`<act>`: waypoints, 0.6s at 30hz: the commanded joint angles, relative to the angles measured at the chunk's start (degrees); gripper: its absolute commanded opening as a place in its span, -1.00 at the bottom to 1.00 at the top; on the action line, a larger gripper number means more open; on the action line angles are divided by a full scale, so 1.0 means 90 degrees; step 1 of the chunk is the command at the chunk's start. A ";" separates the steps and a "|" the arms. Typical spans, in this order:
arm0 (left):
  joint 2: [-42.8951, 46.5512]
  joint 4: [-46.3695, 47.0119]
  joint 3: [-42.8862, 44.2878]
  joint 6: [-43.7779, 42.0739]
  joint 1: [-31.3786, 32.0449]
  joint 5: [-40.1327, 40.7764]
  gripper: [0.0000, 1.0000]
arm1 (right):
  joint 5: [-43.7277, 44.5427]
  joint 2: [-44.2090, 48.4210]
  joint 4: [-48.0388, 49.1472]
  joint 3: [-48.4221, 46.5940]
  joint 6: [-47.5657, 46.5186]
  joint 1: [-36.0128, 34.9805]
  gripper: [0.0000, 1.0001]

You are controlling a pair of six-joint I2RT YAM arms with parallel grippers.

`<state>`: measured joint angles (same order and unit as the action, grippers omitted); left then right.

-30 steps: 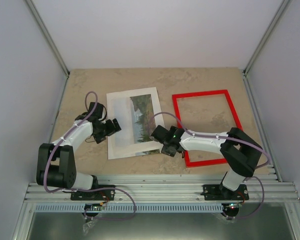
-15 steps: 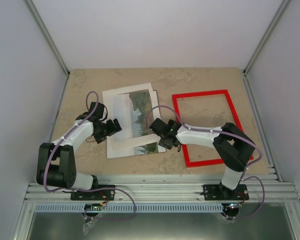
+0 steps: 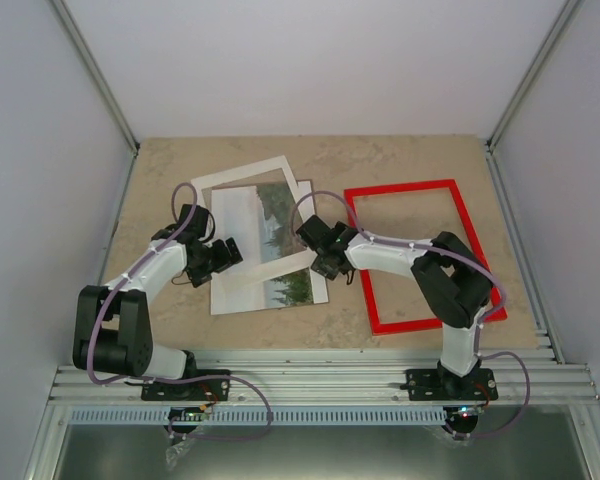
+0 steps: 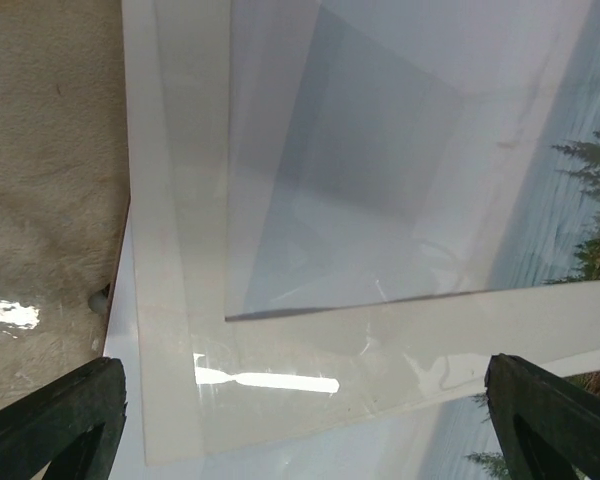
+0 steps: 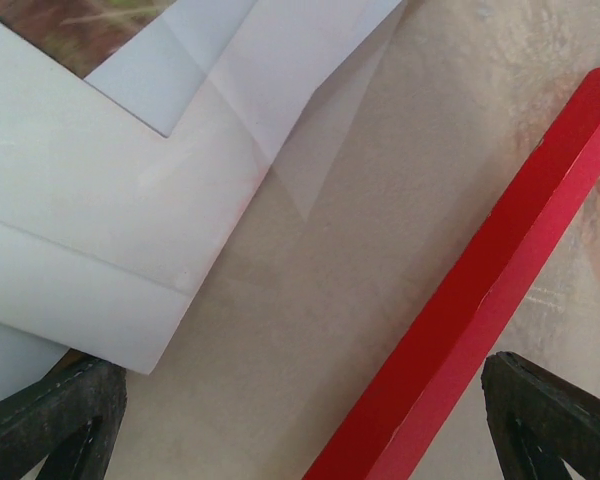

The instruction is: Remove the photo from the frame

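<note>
Left gripper [image 4: 300, 425] and right gripper [image 5: 300, 425] both gape wide and empty; a careless pinch could catch the white cut-out card mat [image 3: 238, 179] along with the rectangular landscape paper photo [image 3: 270, 228] and crease it, well clear of the thin red rectangular frame [image 3: 400, 187]

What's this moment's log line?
left gripper: open, by photo | right gripper: open, empty, between photo and frame | photo: outside frame

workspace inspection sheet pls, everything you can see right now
surface: beige stone-pattern tabletop, flat.
job's things: photo lies in a loose stack with a white mat, left of the frame; red frame lies flat, table showing through it.
clutter: nothing seen.
grippers: left gripper open at the stack's left edge; right gripper open over the gap between stack and frame.
cables: purple cable looped along each arm.
surroundings: pale walls, metal rail at the near edge.
</note>
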<state>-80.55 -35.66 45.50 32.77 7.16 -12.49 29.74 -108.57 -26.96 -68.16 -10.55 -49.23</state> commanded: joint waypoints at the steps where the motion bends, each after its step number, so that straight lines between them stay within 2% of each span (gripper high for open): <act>1: 0.0017 -0.0129 0.0034 -0.0093 0.0025 0.0107 0.99 | -0.0143 -0.0294 -0.0073 -0.0385 0.0365 0.0164 0.95; 10: 0.0135 -0.0267 0.0088 -0.0144 0.0080 0.0283 0.99 | -0.0556 0.0248 -0.0889 -0.0497 0.1231 0.0323 0.95; 18: 0.0295 -0.0473 0.0207 -0.0102 0.0378 0.0551 0.99 | -0.2409 0.1105 -0.1537 -0.0278 0.2893 0.0327 0.95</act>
<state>-79.88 -38.54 46.37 32.49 9.93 -9.45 18.57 -102.74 -37.34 -71.53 5.61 -46.41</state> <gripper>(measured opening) 0.995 0.976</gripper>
